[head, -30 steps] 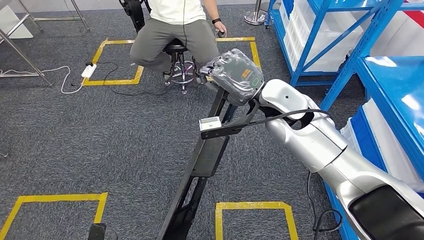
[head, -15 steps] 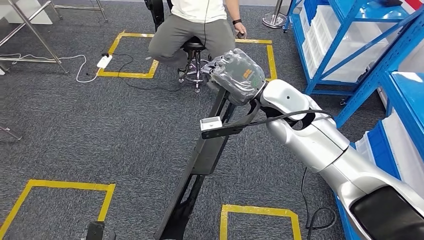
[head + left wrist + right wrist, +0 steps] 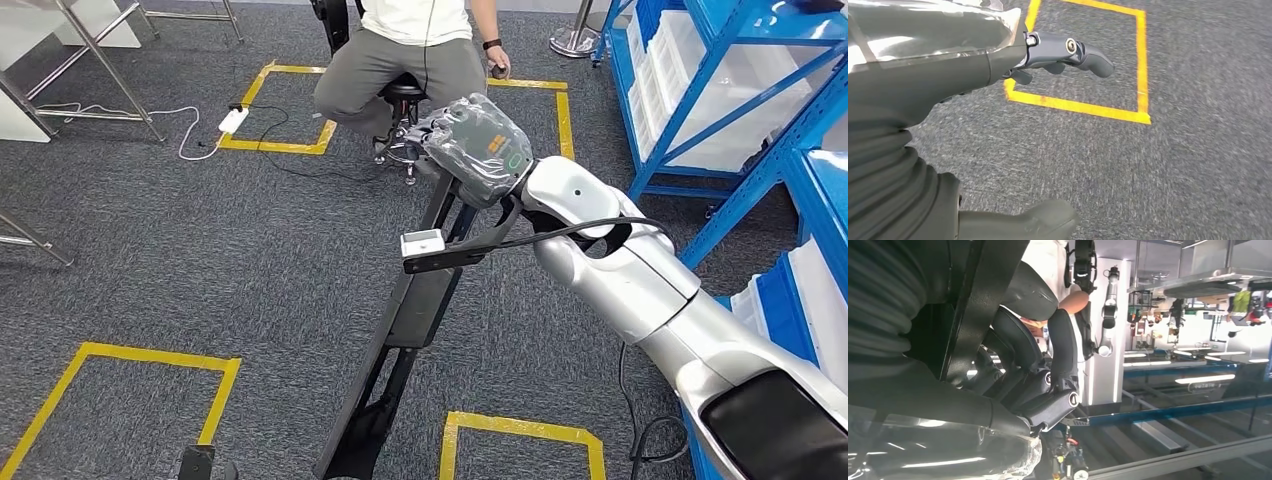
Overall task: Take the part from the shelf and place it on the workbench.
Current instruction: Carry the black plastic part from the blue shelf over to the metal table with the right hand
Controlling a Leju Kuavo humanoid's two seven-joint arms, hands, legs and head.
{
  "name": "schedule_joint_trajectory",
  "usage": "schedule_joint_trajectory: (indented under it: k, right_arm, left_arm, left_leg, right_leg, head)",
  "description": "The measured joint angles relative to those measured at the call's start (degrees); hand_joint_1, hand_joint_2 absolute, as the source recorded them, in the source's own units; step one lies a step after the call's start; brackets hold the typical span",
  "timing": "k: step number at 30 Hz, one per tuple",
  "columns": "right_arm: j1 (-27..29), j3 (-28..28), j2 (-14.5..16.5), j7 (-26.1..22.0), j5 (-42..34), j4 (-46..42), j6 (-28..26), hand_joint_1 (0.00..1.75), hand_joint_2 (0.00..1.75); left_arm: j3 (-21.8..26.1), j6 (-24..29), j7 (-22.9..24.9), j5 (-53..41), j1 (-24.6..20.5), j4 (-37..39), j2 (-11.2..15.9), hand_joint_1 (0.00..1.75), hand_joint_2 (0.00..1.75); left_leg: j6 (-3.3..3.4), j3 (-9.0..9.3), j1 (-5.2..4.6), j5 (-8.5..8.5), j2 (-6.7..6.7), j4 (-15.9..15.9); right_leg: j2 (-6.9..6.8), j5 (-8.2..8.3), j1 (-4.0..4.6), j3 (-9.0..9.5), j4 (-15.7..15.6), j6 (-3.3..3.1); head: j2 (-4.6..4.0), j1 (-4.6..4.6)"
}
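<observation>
My right hand [image 3: 478,150], wrapped in clear plastic, grips the upper end of a long black metal part [image 3: 413,305] in the head view. The part hangs slanting down from the hand toward the carpet in front of me. In the right wrist view the dark fingers [image 3: 1059,352] curl around the black part [image 3: 982,300]. My left hand [image 3: 998,62] hangs over the grey carpet in the left wrist view, its fingers [image 3: 1084,52] and thumb apart with nothing between them.
A person sits on a stool [image 3: 402,92] straight ahead, close beyond the part's top. Blue shelving [image 3: 715,95] with white bins stands at the right. Yellow tape squares [image 3: 150,358] mark the carpet. A power strip with a cable [image 3: 234,120] and metal frame legs [image 3: 95,65] lie at far left.
The whole picture has shifted right, so the camera has turned left. My right arm and the black part keep the same place in the picture.
</observation>
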Motion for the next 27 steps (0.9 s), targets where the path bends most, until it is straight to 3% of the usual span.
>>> schedule_joint_trajectory:
  k: [3,5,7,9,11,13,14,15,17,19,21,23,25,27]
  right_arm:
    - [-0.11,-0.13,0.11,-0.07,0.63,0.00,-0.14,1.62,1.75]
    - [-0.18,-0.19,0.10,-0.15,1.12,0.00,-0.46,1.62,1.75]
    - [-0.15,-0.20,0.07,-0.23,1.49,-0.01,-0.74,1.62,1.75]
    - [-0.10,-0.26,-0.10,-0.27,1.75,-0.02,-0.87,1.62,1.75]
    - [-0.01,-0.37,-0.50,-0.28,1.96,-0.02,-1.08,1.62,1.75]
    - [0.43,-0.40,-0.95,-0.28,2.14,-0.02,-1.28,1.62,1.75]
    - [0.76,-0.39,-1.15,-0.28,2.23,-0.02,-1.34,1.62,1.75]
    - [1.05,-0.39,-1.32,-0.28,2.30,-0.02,-1.38,1.62,1.75]
    - [1.31,-0.45,-1.53,-0.27,2.46,-0.02,-1.42,1.62,1.75]
    - [1.35,-0.57,-1.61,-0.28,2.64,-0.02,-1.46,1.62,1.75]
    - [1.51,-0.65,-1.54,-0.31,2.82,-0.02,-1.51,1.62,1.75]
    - [1.60,-0.71,-1.34,-0.32,2.98,-0.03,-1.55,1.62,1.75]
    - [1.50,-0.81,-0.99,-0.33,3.07,-0.04,-1.55,1.62,1.75]
    - [1.45,-0.85,-0.70,-0.38,3.09,-0.04,-1.55,1.62,1.75]
  left_arm:
    - [0.00,0.00,0.09,0.03,-0.10,-0.01,0.02,0.00,1.75]
    - [-0.01,0.00,0.09,0.03,-0.31,-0.02,-0.02,0.00,1.75]
    - [-0.01,-0.02,0.10,0.02,-0.39,-0.02,-0.04,0.00,1.75]
    - [-0.01,-0.08,0.11,-0.03,-0.33,-0.02,-0.03,0.00,1.75]
    - [-0.01,-0.13,0.16,-0.18,-0.34,-0.02,-0.04,0.00,1.75]
    - [-0.01,-0.15,0.27,-0.37,-0.33,-0.02,-0.04,0.00,1.75]
    - [-0.01,-0.15,0.33,-0.45,-0.30,-0.02,-0.05,0.00,1.75]
    - [-0.01,-0.15,0.39,-0.52,-0.26,-0.02,-0.07,0.00,1.75]
    - [-0.01,-0.15,0.48,-0.60,-0.24,-0.02,-0.11,0.00,1.75]
    - [-0.01,-0.15,0.54,-0.63,-0.26,-0.02,-0.13,0.00,1.75]
    - [-0.01,-0.10,0.60,-0.64,-0.19,-0.01,-0.10,0.00,1.75]
    - [-0.02,-0.02,0.63,-0.61,0.01,0.00,-0.05,0.00,1.75]
    - [-0.02,0.03,0.63,-0.56,0.18,0.00,-0.01,0.00,1.75]
    - [-0.02,0.04,0.62,-0.49,0.16,0.00,0.00,0.00,1.75]
  left_leg:
    - [0.64,5.42,-0.33,5.27,1.69,-10.56]
    - [1.19,7.66,-0.80,6.50,2.65,-15.02]
    - [1.77,7.73,-1.07,6.52,1.88,-15.57]
    - [2.52,8.06,-0.92,6.96,0.97,-16.15]
    - [3.15,8.38,-0.69,7.35,0.04,-16.61]
    - [3.34,8.36,-0.70,7.41,-1.15,-16.62]
    - [3.36,8.35,-0.69,7.42,-1.85,-16.60]
    - [3.35,8.34,-0.68,7.42,-2.56,-16.55]
    - [3.24,8.34,-0.61,7.37,-3.98,-16.33]
    - [2.85,8.03,-0.68,7.19,-5.16,-15.84]
    - [2.26,7.54,-0.66,7.20,-6.01,-15.62]
    - [1.66,7.20,-0.40,7.29,-6.53,-15.64]
    - [1.10,6.25,-0.36,6.00,-4.39,-13.70]
    - [0.59,3.34,-0.30,2.64,-1.25,-7.49]
  right_leg:
    - [-0.88,-0.25,0.43,0.32,0.04,-0.12]
    - [-1.50,-0.45,0.84,0.40,0.05,0.07]
    - [-2.29,-0.62,0.98,0.50,-0.07,0.41]
    - [-1.91,-1.37,0.91,0.09,0.89,0.77]
    - [-0.34,-3.73,0.75,-2.13,5.71,0.70]
    - [0.54,-6.72,0.56,-5.94,13.67,0.55]
    - [0.66,-7.40,0.48,-7.41,16.40,0.74]
    - [0.75,-7.14,0.41,-7.85,16.97,1.11]
    - [1.48,-4.07,0.08,-5.21,10.86,2.12]
    - [3.39,-1.13,-0.47,-1.70,3.19,2.61]
    - [4.01,-0.28,-0.52,-0.57,0.76,2.22]
    - [2.88,0.00,-0.37,-0.46,0.57,1.47]
    - [1.93,0.22,-0.48,-0.30,0.28,0.62]
    - [0.87,0.19,-0.35,-0.21,0.18,-0.01]
  head:
    - [0.00,-0.01]
    - [0.00,0.04]
    - [0.00,0.07]
    - [0.00,0.09]
    - [0.00,0.15]
    - [0.00,0.19]
    - [0.00,0.20]
    - [0.00,0.21]
    - [0.00,0.21]
    - [0.00,0.22]
    - [0.00,0.23]
    - [0.00,0.25]
    - [0.00,0.08]
    - [0.00,-0.10]
